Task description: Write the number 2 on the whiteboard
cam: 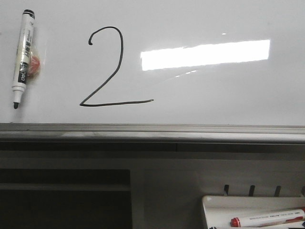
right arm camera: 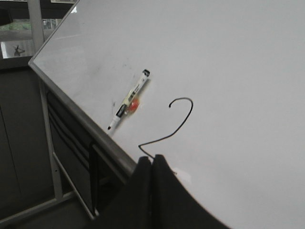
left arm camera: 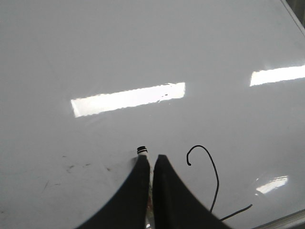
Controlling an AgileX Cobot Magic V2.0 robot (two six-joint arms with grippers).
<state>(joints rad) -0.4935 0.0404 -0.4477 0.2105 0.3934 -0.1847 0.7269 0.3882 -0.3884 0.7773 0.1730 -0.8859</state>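
Glossy whiteboard point(cam: 228, 95) is carrying a finished number 2 point(cam: 108, 69), a black marker point(cam: 23, 57) lying beside it. Both the left gripper point(left arm camera: 151, 164) and right gripper point(right arm camera: 151, 162) are sitting closed (something thin may be poking between the left fingers, hard to tell), so I'd be backing them off without smudging the ink.

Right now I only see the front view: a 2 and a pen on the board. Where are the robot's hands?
Observer: Both are outside your picture. The right hand hangs near the number 2, fingers shut and empty.
Operator: And the left one?
Observer: The left hand is shut too. The marker shows just beyond its fingers, and it is not gripped.
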